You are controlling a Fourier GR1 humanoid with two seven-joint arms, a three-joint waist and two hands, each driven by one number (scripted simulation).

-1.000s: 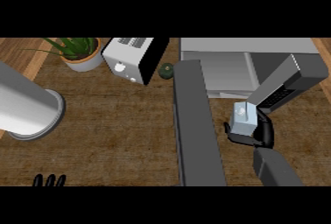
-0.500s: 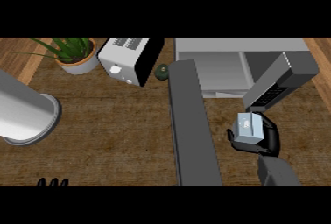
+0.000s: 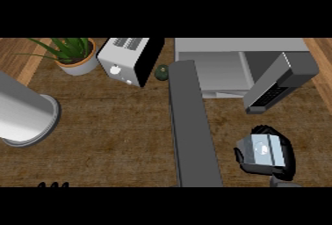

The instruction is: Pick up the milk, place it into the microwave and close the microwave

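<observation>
One milk carton (image 3: 262,150) held in the right hand (image 3: 284,154), fingers curled round it, near the worktop's (image 3: 117,127) right front edge. One microwave (image 3: 240,66), door (image 3: 280,83) open. Left hand's fingertips (image 3: 52,185) at front-left edge; state indeterminable.

My right hand (image 3: 283,154) curls round the milk (image 3: 262,151) near the worktop's (image 3: 117,132) front right corner, just before the microwave (image 3: 240,66), whose door (image 3: 279,83) stands open. My left hand's fingertips (image 3: 52,185) show at the front left edge. A toaster (image 3: 126,59) and a potted plant (image 3: 73,55) stand along the back edge, and a dark grey bar (image 3: 191,127) runs from front to back.
</observation>
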